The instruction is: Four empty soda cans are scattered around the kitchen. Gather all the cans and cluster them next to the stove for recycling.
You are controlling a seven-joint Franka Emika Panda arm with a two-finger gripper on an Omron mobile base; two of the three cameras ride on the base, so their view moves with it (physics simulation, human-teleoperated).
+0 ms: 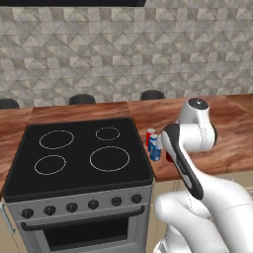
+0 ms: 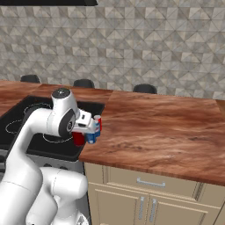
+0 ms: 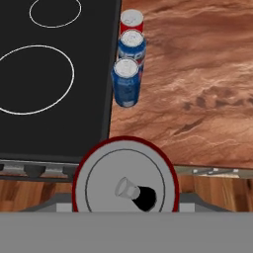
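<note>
A red can (image 3: 125, 178) is clamped between the gripper (image 3: 126, 207) jaws, held over the near counter (image 3: 197, 89) edge just right of the stove (image 3: 49, 74). Beyond it, two blue cans (image 3: 126, 82) and another red can (image 3: 132, 21) are lined up along the stove's right edge.

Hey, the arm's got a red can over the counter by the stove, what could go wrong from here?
The held red can hangs close to the three cans already standing by the stove. Lowering it could bump the nearest blue can and topple the row. The counter beside the cooktop drops off at its front edge, so a can set too far forward might tip off.
</note>
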